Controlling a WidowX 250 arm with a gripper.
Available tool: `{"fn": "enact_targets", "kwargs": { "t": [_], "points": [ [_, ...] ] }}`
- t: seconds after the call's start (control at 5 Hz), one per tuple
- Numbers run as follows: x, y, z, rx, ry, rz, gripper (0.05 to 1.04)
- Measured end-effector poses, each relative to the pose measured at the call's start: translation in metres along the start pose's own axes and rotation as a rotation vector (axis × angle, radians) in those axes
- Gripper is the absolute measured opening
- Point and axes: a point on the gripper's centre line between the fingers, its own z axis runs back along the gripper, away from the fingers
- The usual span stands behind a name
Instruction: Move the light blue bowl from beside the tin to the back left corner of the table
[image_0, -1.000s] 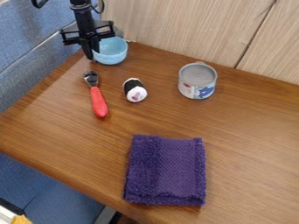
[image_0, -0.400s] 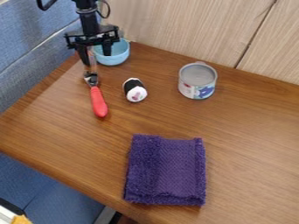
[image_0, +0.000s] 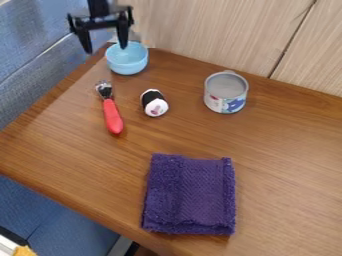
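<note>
One blue bowl (image_0: 127, 64) sits near the widely spread gripper (image_0: 105, 49), one can (image_0: 219, 101) well apart.

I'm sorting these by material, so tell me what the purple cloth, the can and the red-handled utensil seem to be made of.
Purple cloth: probably woven or terry textile, matte, with a nubby, fuzzy surface.
Can: likely metal, judging by its grey top and rim, with a printed side.
Red-handled utensil: smooth handle, perhaps plastic; shiny grey head, apparently metal.
</note>
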Motion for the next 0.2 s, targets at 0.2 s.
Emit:
{"fn": "enact_targets", "kwargs": {
  "t": [0.2],
  "points": [
    [-0.0017, -0.0011, 0.0287, -0.034, -0.05, 0.0, 1.001]
  ]
}}
